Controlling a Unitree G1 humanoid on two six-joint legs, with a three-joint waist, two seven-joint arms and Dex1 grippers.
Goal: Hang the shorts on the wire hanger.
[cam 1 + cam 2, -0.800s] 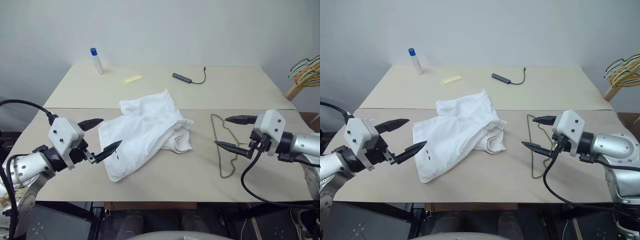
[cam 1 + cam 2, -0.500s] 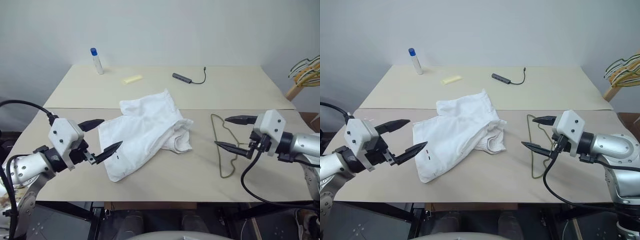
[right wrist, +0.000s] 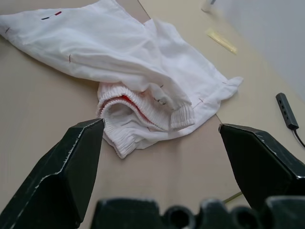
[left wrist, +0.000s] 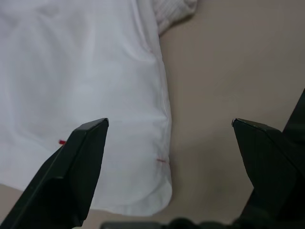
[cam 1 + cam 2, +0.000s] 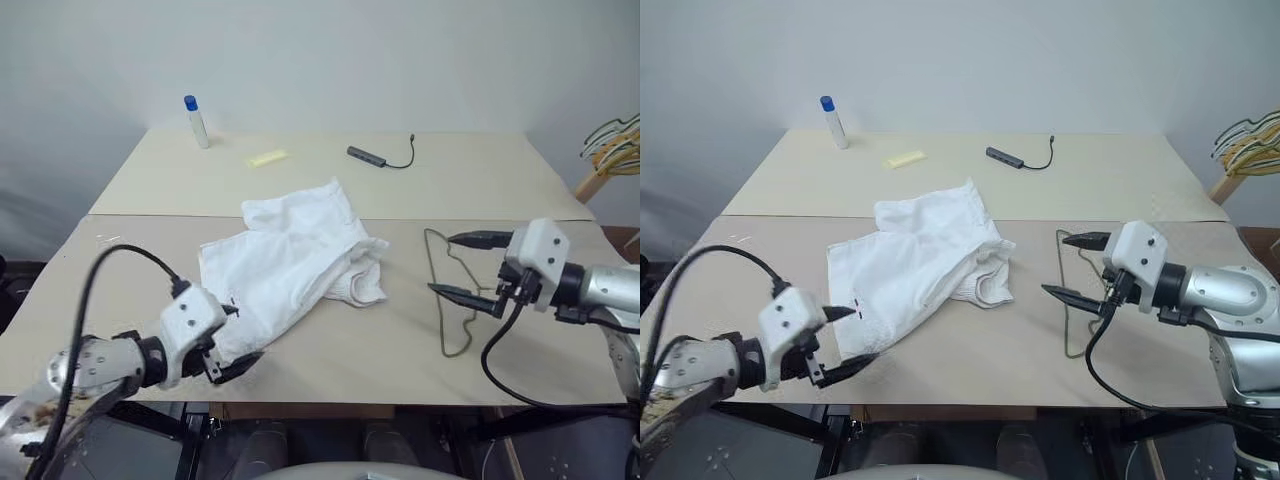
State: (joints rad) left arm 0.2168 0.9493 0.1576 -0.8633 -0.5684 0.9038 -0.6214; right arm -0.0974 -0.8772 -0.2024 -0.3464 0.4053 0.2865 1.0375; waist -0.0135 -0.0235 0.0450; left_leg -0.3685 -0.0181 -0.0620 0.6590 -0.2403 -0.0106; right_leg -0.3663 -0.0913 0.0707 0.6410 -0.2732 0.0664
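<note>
While both claws gape empty, left claw (image 5: 232,338) and right claw (image 5: 463,266), rumpled white shorts (image 5: 290,265), thin olive wire hanger (image 5: 448,300) lying flat.

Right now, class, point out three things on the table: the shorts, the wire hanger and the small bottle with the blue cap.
shorts (image 5: 290,265), left eye view, middle of the white fabric.
wire hanger (image 5: 441,300), left eye view, its long straight side.
bottle (image 5: 197,127), left eye view, its white body.
</note>
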